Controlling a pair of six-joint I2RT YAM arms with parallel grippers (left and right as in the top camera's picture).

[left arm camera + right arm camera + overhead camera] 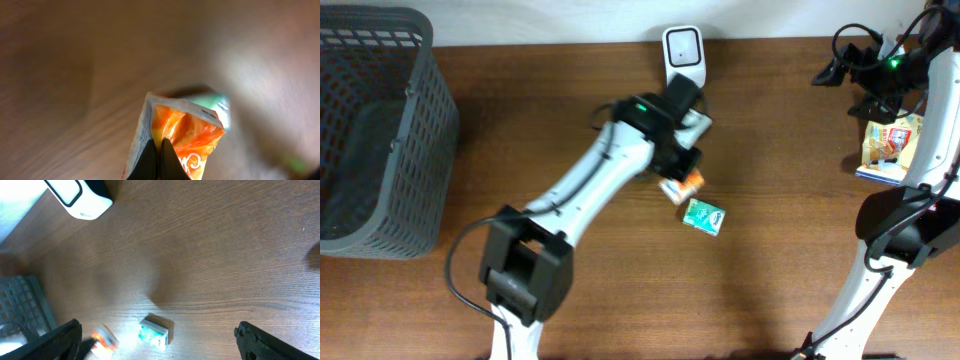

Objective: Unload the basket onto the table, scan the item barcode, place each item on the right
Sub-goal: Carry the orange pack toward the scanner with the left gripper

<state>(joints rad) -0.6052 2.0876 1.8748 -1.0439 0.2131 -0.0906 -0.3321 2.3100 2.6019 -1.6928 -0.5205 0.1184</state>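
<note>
Your left gripper is at mid-bench, with its jaws pinched together on the orange packet.

Left wrist view: both dark fingers meet on the packet's lower part, and the foil is crumpled above them. A white side panel shows on the packet's left edge. No barcode is readable here because the view is blurred. The packet is clear of the bench.

Overhead: the orange packet is held up just in front of the white scanner, which stands at the far edge of the bench. The left arm's wrist overlaps the scanner's base. The green packet lies flat on the bench just beside the orange one, on the near side and slightly to the right. The two do not touch.

Your right gripper is held high at the far right, well away from both packets. Its jaws are spread wide with nothing between them. In the right wrist view its fingers frame the bench, with both packets and the scanner visible below.

A grey basket stands at the left end of the bench. A few snack packs lie at the right edge, beside the right arm.
</note>
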